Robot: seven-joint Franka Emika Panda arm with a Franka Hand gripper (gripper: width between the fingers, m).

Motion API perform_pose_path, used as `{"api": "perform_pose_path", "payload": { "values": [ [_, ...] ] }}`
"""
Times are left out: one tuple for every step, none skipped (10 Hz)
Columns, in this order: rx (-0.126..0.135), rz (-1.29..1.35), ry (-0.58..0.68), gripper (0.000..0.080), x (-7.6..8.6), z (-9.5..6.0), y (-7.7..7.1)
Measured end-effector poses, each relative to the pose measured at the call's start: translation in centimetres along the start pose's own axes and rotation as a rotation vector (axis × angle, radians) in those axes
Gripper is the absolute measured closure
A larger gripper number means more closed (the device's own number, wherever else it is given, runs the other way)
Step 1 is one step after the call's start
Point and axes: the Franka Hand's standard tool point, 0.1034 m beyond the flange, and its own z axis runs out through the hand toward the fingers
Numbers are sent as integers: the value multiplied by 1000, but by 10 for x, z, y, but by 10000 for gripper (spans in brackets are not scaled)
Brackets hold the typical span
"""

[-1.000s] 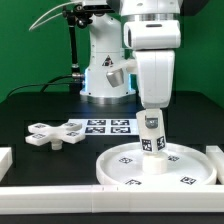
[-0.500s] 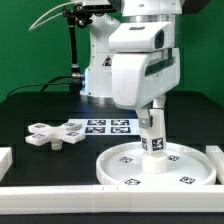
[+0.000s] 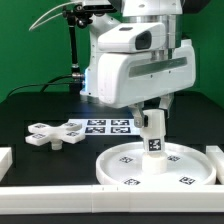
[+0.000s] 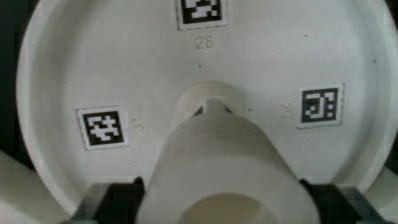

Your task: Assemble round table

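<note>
Cylinder leg (image 3: pixel 153 134) stands upright on round disc (image 3: pixel 104 168) (gripper (image 3: pixel 150 113) clasping it).

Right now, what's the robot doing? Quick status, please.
Hand shut on the leg, upright at the round disc middle. Cross base lies apart, not yet fitted. Nothing seen in the way.

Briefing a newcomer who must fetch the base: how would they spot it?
Find the large round disc in the foreground. On the exterior view's left of it lies the flat printed marker board; the base at its far-left end is the only white four-armed cross.
</note>
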Motion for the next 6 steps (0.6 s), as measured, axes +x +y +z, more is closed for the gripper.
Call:
{"api": "perform_pose_path", "payload": {
  "values": [
    [3, 77, -1, 390, 0, 0, 0],
    [13, 189, -2, 390, -1, 1, -1],
    [22, 329, -2, 390, -1, 1, -2],
    [26, 427, -4, 390, -1, 1, -2],
    [38, 537, -7, 390, -2, 1, -3],
    [50, 654, -6, 390, -1, 1, -4]
  ]
}}
